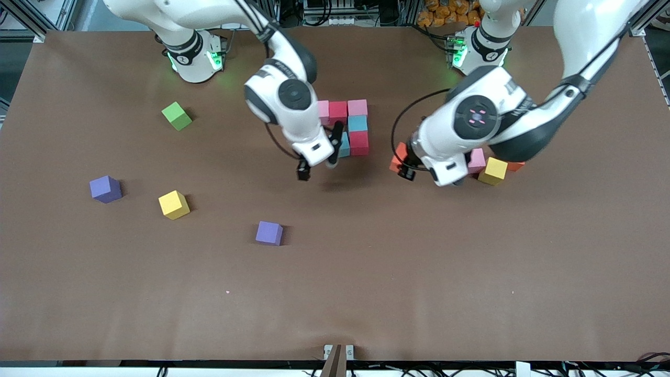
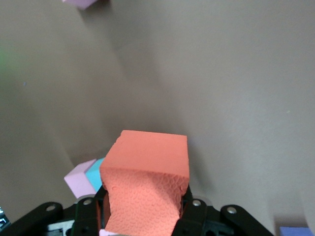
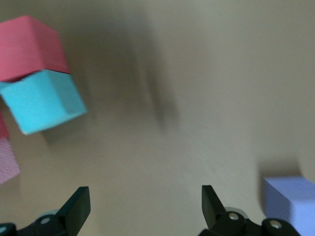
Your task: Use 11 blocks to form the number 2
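Orange block [image 2: 147, 184] clamped between left jaws; right jaws apart, empty, beside unfinished 2 [image 1: 349, 128].

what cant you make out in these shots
- Front view: the right arm covers part of the started number 2, so its block count is unclear.
- Front view: the left arm hides most of the orange block in the left tool, and part of the pink block beside the yellow block.
- Right wrist view: the frame edge cuts off a purple block by the open right tool.

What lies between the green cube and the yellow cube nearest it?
Nothing: in the front view the table is bare between the green cube and that yellow cube. A purple cube sits off to the side.
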Motion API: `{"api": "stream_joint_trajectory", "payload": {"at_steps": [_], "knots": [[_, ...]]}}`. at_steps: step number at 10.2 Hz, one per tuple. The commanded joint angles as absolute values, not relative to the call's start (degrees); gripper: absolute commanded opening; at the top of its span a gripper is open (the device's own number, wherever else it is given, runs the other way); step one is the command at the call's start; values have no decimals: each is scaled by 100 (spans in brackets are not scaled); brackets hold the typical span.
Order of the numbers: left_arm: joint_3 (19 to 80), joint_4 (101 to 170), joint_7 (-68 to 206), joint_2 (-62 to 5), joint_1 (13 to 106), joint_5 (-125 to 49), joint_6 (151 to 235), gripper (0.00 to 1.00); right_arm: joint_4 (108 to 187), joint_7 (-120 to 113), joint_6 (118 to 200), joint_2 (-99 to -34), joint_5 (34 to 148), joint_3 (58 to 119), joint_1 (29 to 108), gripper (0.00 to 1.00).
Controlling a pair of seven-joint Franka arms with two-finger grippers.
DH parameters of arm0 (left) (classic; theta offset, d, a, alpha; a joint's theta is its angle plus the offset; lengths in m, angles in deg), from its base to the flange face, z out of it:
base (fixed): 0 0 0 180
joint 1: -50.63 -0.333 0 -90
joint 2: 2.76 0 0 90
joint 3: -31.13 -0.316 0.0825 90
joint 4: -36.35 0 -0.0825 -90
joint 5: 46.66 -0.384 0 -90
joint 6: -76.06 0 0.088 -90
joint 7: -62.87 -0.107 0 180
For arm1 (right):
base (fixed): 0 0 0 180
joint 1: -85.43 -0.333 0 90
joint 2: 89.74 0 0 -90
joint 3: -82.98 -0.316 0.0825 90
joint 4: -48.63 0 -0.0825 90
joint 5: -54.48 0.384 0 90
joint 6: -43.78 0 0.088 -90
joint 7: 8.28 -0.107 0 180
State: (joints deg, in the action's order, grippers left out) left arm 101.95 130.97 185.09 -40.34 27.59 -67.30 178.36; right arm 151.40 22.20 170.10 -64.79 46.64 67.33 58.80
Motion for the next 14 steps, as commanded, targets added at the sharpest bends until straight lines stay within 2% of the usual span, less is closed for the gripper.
{"api": "stream_joint_trajectory", "payload": {"at_steps": [1,5,7,10,14], "knots": [[10101,13119,19500,-4046,3259,-6634,18255,21,14910,2082,16902,-6505,4780,6689,6536,100],[9628,13136,21882,-4100,4252,-6696,19057,20,14611,-91,16920,-6259,4719,6707,7013,100],[9119,13136,22605,-4100,4963,-6696,19390,20,14278,-1568,16929,-6058,4693,6716,7084,100],[8170,13031,23258,-4100,6096,-6705,20076,20,13496,-3118,16929,-5312,4701,6716,7268,100],[7132,12987,23600,-4196,7302,-6652,20639,19,13292,-4271,17008,-4740,4710,6918,7365,100]]}}
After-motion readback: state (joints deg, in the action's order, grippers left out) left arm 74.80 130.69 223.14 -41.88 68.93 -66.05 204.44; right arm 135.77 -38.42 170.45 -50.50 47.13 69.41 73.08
